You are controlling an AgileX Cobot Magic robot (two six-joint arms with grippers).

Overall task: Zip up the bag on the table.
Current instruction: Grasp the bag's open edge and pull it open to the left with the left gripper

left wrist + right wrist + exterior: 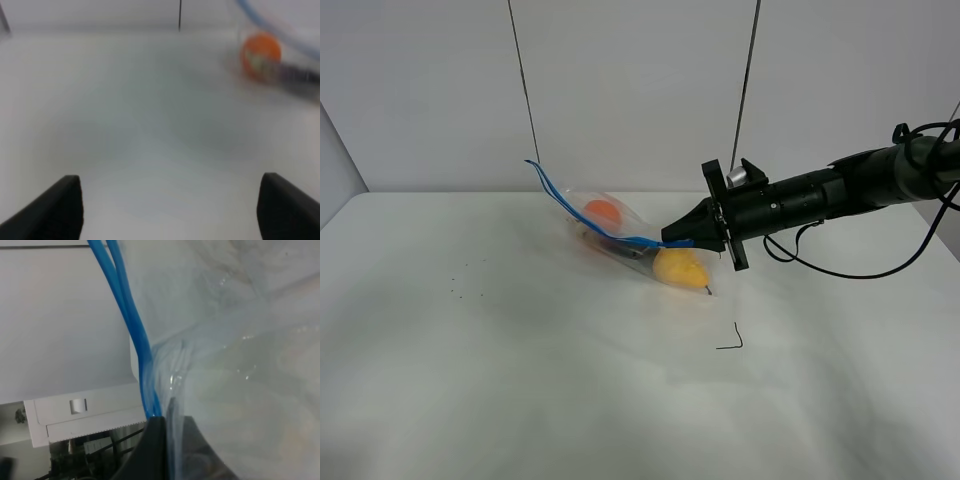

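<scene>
The bag [620,235] lies on the white table [520,380] near its middle, clear and crinkly, with an orange fruit [603,212] and a yellow fruit [680,268] inside. Its blue zipper strip [555,195] rises to the upper left. My right gripper [682,238] is shut on the strip's right end. In the right wrist view the strip [132,320] and the clear plastic [240,365] run between the fingertips [156,437]. My left gripper [170,210] is open and empty above bare table, and it is out of the exterior view. The left wrist view shows the orange fruit [260,55] blurred, far off.
Two thin dark cables [525,90] hang down in front of the back wall. A black cable [850,270] loops under the right arm. A black corner mark [732,342] lies in front of the bag and small dots [460,285] to its left.
</scene>
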